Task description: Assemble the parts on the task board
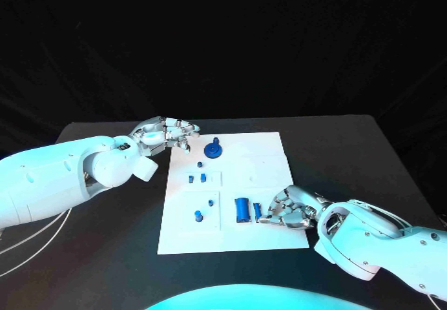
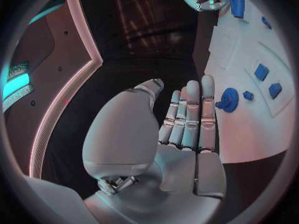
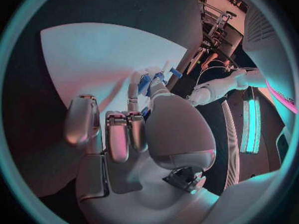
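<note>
The white task board lies in the middle of the black table. On it are a round blue part with a knob, several small blue parts and a long blue block. A thin blue part lies beside the block. My right hand hovers over the board's near right area, its thumb and a fingertip near the thin blue part. My left hand hovers at the board's far left corner, holding nothing. Its fingers are straight, close to the round part.
Two more small blue parts sit on the board's near left section. Black table surrounds the board on all sides. My left forearm stretches over the table's left side and my right forearm over its near right corner.
</note>
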### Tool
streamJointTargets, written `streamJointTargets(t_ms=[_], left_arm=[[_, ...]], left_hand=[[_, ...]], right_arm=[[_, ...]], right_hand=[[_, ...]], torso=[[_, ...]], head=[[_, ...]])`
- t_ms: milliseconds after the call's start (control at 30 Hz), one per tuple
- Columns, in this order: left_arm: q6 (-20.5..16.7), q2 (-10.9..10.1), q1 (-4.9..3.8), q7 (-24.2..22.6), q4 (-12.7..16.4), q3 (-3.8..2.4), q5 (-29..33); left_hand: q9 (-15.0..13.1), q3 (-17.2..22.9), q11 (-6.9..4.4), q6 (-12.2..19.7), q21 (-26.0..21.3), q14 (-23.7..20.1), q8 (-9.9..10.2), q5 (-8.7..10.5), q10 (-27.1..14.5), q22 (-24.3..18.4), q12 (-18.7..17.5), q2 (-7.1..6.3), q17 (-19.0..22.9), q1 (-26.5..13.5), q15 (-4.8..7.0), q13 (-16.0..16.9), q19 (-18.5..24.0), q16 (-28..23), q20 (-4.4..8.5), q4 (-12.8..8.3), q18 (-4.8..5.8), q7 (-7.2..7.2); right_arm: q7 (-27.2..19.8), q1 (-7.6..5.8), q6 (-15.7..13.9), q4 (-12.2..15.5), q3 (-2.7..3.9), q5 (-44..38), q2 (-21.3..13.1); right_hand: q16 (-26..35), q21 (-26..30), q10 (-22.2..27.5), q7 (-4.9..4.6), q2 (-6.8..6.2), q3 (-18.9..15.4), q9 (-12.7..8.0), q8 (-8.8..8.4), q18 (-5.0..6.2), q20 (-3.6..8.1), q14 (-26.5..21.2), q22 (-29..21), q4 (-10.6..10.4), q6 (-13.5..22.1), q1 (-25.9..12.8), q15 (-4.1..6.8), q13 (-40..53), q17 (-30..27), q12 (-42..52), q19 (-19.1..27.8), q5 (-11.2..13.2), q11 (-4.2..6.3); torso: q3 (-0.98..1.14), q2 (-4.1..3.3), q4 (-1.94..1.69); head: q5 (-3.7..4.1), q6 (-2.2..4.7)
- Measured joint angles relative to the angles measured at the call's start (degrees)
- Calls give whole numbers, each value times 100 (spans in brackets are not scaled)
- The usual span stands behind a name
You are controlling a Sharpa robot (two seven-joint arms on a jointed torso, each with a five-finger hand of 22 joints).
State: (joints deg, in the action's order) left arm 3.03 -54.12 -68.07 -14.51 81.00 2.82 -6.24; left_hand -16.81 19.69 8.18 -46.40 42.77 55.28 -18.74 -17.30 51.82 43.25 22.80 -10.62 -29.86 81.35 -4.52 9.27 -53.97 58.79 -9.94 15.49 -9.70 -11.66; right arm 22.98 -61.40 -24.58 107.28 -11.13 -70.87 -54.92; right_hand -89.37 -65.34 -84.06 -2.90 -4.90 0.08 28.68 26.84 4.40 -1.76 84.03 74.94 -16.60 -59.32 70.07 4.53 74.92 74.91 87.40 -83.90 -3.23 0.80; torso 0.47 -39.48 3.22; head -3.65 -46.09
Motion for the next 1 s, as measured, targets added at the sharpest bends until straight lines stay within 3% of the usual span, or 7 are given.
streamJointTargets(t_ms=[767, 867, 1000], left_arm=[[17, -4, 0, 24, 1, 0, -1], [17, -17, 0, 26, 1, 0, -1], [17, -33, 0, 28, -15, 0, -3]], left_hand=[[0, -25, 0, 0, 0, 0, 0, 0, 0, -8, 0, 0, 1, 0, 0, 5, 0, 0, 0, 25, 0, 0], [0, -25, 0, 0, 0, 0, 0, 0, 0, -8, 0, 0, 1, 0, 0, 5, 0, 0, 0, 25, 0, 0], [0, -25, 0, 0, 0, 0, 0, 0, 0, -8, 0, 0, 1, 0, 0, 5, 0, 0, 0, 25, 0, 0]], right_arm=[[174, 3, 69, -243, 2, -86, 240], [183, 3, 68, -268, 3, -91, 260], [184, 2, 75, -274, 4, -91, 264]], right_hand=[[0, 0, 0, 0, 188, -17, -10, 0, 0, 0, 0, -2, 17, 0, 262, 0, 0, -1, 0, 0, 2, 0], [0, 0, 0, 0, 188, -113, -26, 0, 0, 0, 0, -2, -1, 0, 262, -1, 0, -1, 0, 0, -234, 0], [0, 0, 0, 0, 188, -135, -26, 0, 0, 0, 0, -2, -7, 0, 262, -1, 0, 1, 0, 0, -311, 0]], torso=[[-3, 0, -3], [-3, 0, -2], [-3, 0, -3]], head=[[-1, -20], [2, -20], [2, -20]])
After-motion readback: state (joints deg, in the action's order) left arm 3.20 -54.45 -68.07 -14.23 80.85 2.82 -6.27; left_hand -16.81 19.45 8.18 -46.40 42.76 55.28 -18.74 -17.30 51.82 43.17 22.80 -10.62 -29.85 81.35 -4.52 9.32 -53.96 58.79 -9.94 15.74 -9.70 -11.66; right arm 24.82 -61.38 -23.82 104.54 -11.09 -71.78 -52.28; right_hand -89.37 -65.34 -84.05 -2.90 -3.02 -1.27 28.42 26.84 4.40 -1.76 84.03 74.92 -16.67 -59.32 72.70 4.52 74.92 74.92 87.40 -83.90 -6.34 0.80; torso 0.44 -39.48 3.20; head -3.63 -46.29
